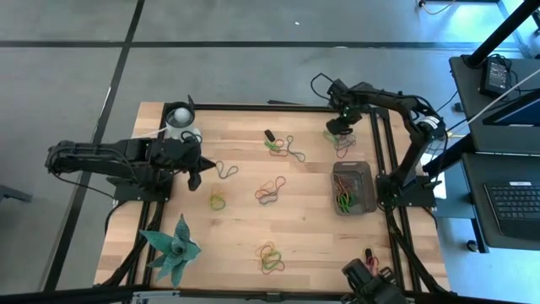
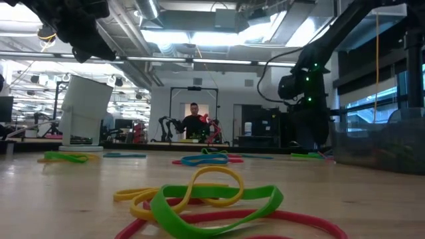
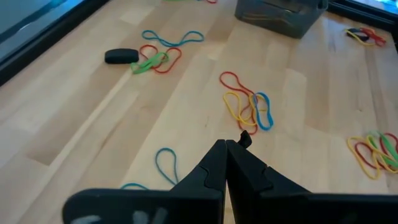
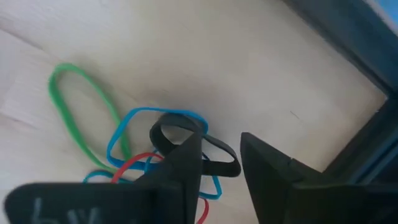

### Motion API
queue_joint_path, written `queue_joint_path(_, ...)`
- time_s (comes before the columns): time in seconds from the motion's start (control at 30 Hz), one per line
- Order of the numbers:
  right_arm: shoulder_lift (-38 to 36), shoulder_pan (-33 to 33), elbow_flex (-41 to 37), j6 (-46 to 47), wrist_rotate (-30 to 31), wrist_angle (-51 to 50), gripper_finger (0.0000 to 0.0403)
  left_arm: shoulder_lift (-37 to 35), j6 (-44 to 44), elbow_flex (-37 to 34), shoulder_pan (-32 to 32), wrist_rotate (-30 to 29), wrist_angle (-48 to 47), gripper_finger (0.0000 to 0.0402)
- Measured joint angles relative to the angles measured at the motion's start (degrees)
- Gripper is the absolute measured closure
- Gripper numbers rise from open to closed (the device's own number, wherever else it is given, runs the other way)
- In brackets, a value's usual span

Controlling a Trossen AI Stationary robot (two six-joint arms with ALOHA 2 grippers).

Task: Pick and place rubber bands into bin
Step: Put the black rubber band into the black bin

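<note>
Rubber bands lie in small clusters over the wooden table, among them one in the middle [image 1: 270, 192] and one near the front [image 1: 270, 257]. The dark grey bin [image 1: 369, 176] stands at the right with several bands in it. My right gripper [image 4: 219, 140] is open, low over a cluster of green, blue, red and dark bands [image 4: 118, 146] just beyond the bin [image 1: 342, 145]. My left gripper [image 3: 225, 149] is shut and empty above the table's left part [image 1: 196, 177], beside a blue band [image 3: 166, 165]. My right gripper has one finger [image 4: 186, 158] standing at the loop of the dark band [image 4: 163, 129], coming from above. I cannot tell whether it touches the band. The band curls over the blue one.
A white cup [image 1: 179, 118] stands at the far left by the left arm. A green spiky plant figure [image 1: 173, 249] is at the near left. A small black oblong piece [image 1: 269, 134] lies at the far middle. A black frame rail [image 4: 373, 143] runs close beside the right gripper.
</note>
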Motion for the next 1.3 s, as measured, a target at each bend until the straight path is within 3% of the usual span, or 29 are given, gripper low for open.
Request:
queue_joint_path(0.5, 0.9, -0.02, -5.47, -1.71, 0.84, 3.73, 0.0284, 0.0, 0.98, -0.01, -0.46, -0.87, -0.02, 0.0398)
queue_joint_path(0.6, 0.9, -0.02, -6.47, -1.79, 0.85, 4.73, 0.0313, 0.0, 1.04, -0.01, -0.46, -0.85, -0.02, 0.0398)
queue_joint_path(0.73, 0.83, -0.02, -6.67, -2.68, 0.9, 4.39, 0.0386, 0.0, 1.07, -0.01, -0.46, -0.87, -0.02, 0.0398)
queue_joint_path(0.83, 0.33, -0.02, -6.67, -2.73, 0.9, 3.18, 0.039, 0.0, 1.07, -0.02, -0.46, -0.86, -0.02, 0.0398)
queue_joint_path(1.03, -3.97, -0.02, -6.67, -2.74, 0.92, 0.58, 0.0397, 0.0, 1.04, 0.0, -0.46, -1.97, -0.02, 0.0398)
queue_joint_path(1.3, -15.42, 0.1, -6.67, -1.37, 0.95, -2.41, 0.0399, 0.0, -0.31, -0.01, -0.46, -1.51, -0.02, 0.0398)
